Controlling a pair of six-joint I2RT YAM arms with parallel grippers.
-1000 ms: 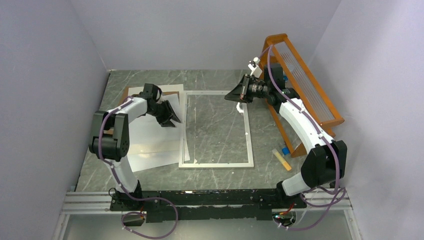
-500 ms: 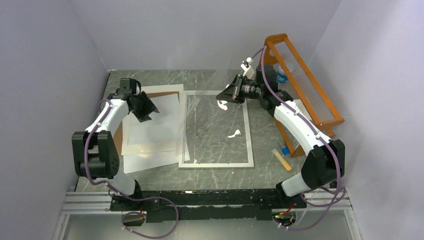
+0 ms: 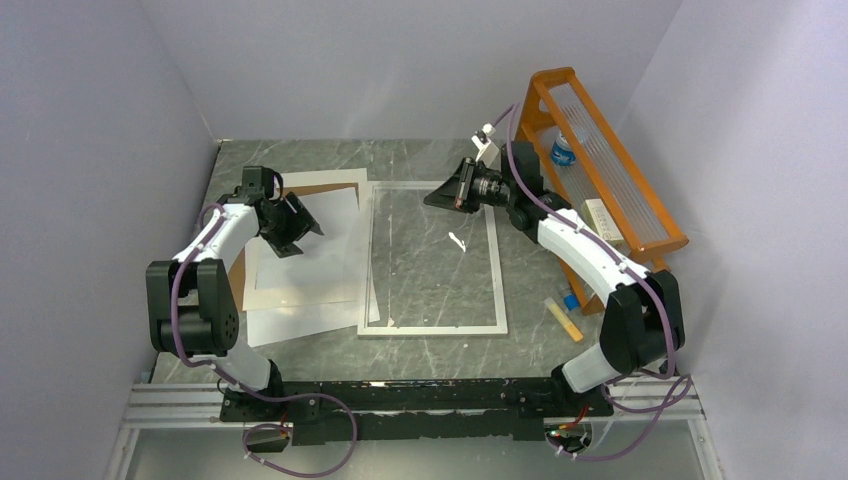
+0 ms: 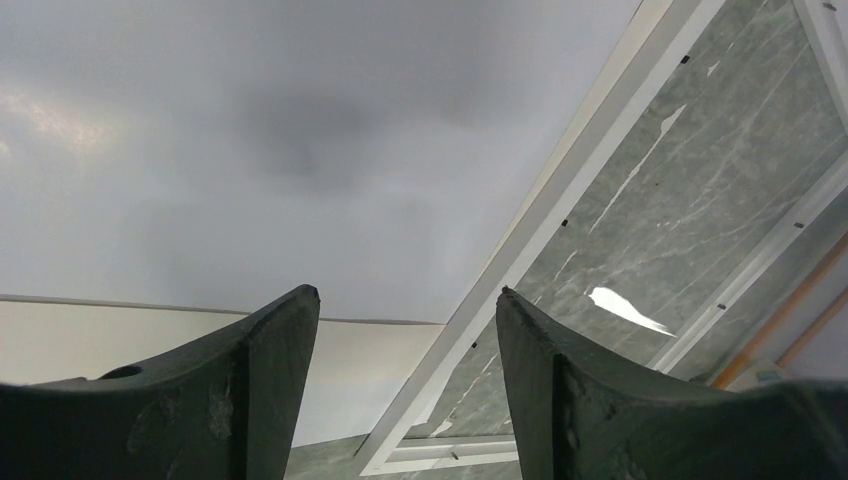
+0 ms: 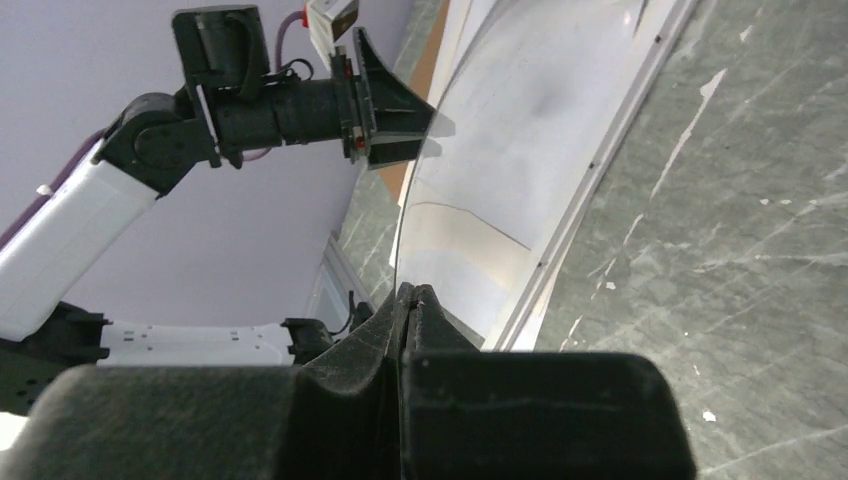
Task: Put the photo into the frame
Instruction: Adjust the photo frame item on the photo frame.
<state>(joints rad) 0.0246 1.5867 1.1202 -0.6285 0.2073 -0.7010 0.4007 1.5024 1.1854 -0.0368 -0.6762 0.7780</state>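
The frame (image 3: 430,328), a narrow white border, lies flat mid-table with bare marble inside it. It also shows in the left wrist view (image 4: 560,210) and the right wrist view (image 5: 600,170). My right gripper (image 3: 442,196) (image 5: 412,290) is shut on the edge of a thin clear pane (image 5: 480,150) and holds it tilted over the frame's far end. My left gripper (image 3: 298,232) (image 4: 405,295) is open and empty above overlapping white sheets (image 3: 325,225) left of the frame. No printed face of the photo shows, and I cannot tell which sheet it is.
A cream sheet (image 3: 300,290) and a brown board (image 3: 322,187) lie among the white sheets. An orange rack (image 3: 610,170) with a bottle (image 3: 563,150) stands at the right. A small yellow and blue object (image 3: 566,322) lies beside the frame's right edge.
My left gripper has pulled back left from the frame's edge to above the white sheets. My right gripper has moved slightly left with the clear pane.
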